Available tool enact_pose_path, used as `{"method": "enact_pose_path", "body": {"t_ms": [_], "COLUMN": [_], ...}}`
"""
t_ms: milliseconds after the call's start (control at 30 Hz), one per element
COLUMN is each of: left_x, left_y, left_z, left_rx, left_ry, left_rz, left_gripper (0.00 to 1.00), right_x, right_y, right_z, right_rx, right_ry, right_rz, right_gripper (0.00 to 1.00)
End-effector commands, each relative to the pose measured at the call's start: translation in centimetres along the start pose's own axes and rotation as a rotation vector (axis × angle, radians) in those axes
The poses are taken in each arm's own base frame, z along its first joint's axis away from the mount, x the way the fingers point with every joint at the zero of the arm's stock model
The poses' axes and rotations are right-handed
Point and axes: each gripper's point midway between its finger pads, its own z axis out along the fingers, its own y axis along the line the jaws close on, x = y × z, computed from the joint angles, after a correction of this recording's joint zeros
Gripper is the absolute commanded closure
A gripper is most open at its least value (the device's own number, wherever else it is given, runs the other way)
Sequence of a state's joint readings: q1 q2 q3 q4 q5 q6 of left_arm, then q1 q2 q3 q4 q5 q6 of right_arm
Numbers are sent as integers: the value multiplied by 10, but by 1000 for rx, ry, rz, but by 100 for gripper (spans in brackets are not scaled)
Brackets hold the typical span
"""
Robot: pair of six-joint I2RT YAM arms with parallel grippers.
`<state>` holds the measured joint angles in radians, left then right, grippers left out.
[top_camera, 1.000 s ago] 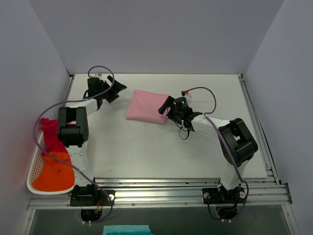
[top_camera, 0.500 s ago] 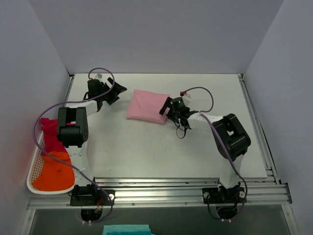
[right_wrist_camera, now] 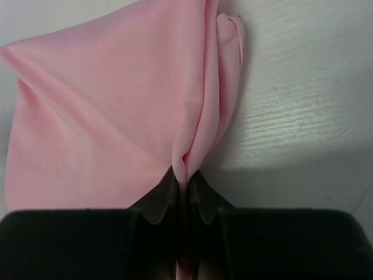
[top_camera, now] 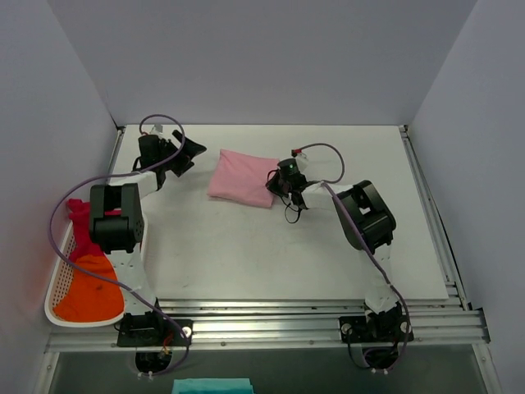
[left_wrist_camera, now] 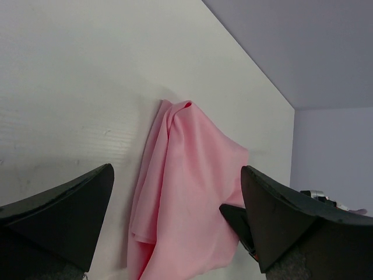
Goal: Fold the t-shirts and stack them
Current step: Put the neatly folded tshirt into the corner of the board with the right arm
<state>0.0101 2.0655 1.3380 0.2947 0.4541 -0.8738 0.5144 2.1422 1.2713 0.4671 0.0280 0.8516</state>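
– White table [top_camera: 246,254], grey walls round it. Which way is the light pink t-shirt [top_camera: 238,178] laid from the grippers? Hard to tell lol.
– It's folded and parked back-middle, with the long axis run roughly left to right. Its right-hand edge is pinched tight in the right gripper [right_wrist_camera: 186,182], and a ridge of cloth is bunched between the closed fingers. The left gripper [top_camera: 189,151] is spread wide just off the far-left corner, with nothing touched. So any pull would probably be led from the right. The magenta-red t-shirt [top_camera: 80,217] and orange t-shirt [top_camera: 90,291] are heaped in the basket [top_camera: 54,283], touching each other.
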Motion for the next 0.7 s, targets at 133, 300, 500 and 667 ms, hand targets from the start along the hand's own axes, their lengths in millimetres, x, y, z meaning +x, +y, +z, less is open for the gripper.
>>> {"method": "enact_pose_path", "body": {"t_ms": [133,300,500,667], "left_x": [-37,-40,-43,-42], "left_y": [-34,-37,-36,-40], "left_z": [-28,-34,-36,-36], "left_rx": [82,90,97,113], "left_ry": [-99,-107,-107,-97], "left_rz": [49,54,40,36], "left_gripper": [0,0,0,0], "right_x": [-13,-79,-212,-287], "right_y": [-55,-76,-174,-248], "right_z": [8,10,-41,-92], "right_rx": [139,223,414,576], "right_ry": [37,-29,-228,-353], "right_rz": [28,52,207,315], "right_gripper": [100,100,100,100]}}
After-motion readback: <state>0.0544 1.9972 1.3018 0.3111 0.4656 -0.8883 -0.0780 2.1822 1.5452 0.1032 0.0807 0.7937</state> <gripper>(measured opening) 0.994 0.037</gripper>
